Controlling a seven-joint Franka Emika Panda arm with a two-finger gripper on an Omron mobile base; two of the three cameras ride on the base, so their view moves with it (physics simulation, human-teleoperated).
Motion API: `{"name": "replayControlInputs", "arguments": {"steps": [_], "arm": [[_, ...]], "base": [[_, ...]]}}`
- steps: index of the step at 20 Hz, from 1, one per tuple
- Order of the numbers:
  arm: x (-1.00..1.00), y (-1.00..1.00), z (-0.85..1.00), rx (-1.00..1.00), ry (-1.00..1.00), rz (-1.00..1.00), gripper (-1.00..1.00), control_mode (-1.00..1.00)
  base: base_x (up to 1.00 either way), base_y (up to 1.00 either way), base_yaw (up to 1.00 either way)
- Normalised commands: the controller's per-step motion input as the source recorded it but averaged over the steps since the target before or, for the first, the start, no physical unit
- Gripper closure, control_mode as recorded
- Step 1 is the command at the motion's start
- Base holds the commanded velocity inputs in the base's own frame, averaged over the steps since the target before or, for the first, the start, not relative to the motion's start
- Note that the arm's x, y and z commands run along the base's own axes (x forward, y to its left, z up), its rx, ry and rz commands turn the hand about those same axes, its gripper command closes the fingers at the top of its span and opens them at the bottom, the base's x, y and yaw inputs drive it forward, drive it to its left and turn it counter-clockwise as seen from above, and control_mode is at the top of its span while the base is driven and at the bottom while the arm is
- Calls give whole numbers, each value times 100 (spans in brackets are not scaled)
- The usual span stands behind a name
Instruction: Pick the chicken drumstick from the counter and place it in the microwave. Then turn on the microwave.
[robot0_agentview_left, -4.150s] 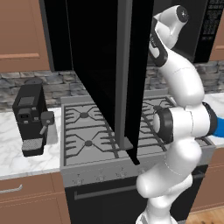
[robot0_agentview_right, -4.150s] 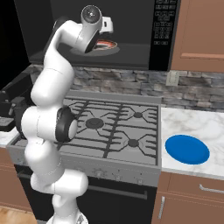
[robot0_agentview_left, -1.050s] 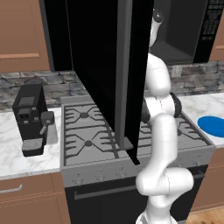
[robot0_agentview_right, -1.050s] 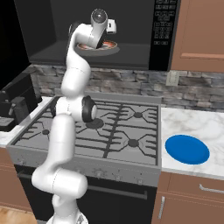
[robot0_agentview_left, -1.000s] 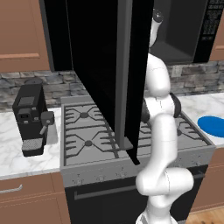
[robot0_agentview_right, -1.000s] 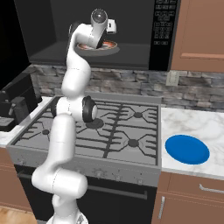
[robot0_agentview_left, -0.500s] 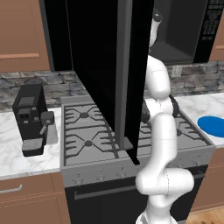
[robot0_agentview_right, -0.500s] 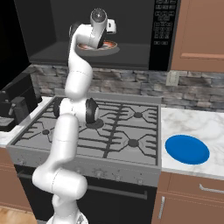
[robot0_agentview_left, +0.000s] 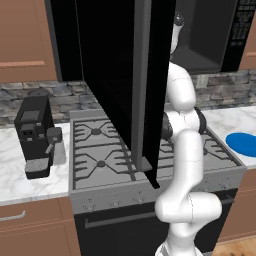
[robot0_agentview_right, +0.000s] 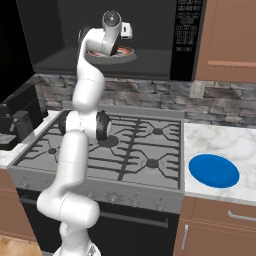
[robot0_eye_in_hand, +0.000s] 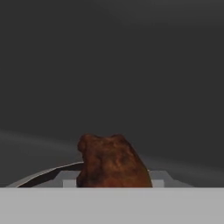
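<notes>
The microwave (robot0_agentview_right: 186, 35) hangs above the stove with its door (robot0_agentview_left: 120, 80) swung wide open. My arm reaches up into the grey cavity, and my gripper (robot0_agentview_right: 111, 49) hovers just over the round turntable plate (robot0_agentview_right: 131, 58). In the hand view the brown chicken drumstick (robot0_eye_in_hand: 113, 162) sits right at my fingers, over the plate's rim (robot0_eye_in_hand: 41, 176); the jaws look shut on it, though the fingertips themselves are hidden. The orange-red that shows on the plate is its own colouring. The white marble counter (robot0_agentview_right: 227, 142) lies to the right of the stove.
A grey gas stove (robot0_agentview_right: 140, 145) lies under the microwave. A blue plate (robot0_agentview_right: 215, 171) rests on the right counter. A black coffee machine (robot0_agentview_left: 35, 135) stands on the left counter (robot0_agentview_left: 15, 172). The open door reaches far out over the stove.
Since about four seconds ago the arm has stretched upright and pushed the hand into the microwave. Over the last second it has barely moved.
</notes>
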Motion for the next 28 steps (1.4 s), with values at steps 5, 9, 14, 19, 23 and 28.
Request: {"name": "replayControlInputs", "arguments": {"steps": [5,9,14,19,23,28], "arm": [[13,1,-5,0,4,0,-100,-100],[12,0,0,0,2,-1,-100,-100],[9,0,0,0,3,-2,-100,-100],[6,0,9,0,4,-1,-100,-100],[0,-6,14,0,7,-4,-100,-100],[-10,-8,21,2,4,-4,-100,-100]], "base": [[0,0,0],[0,0,0],[0,0,0],[0,0,0],[0,0,0],[0,0,0]]}}
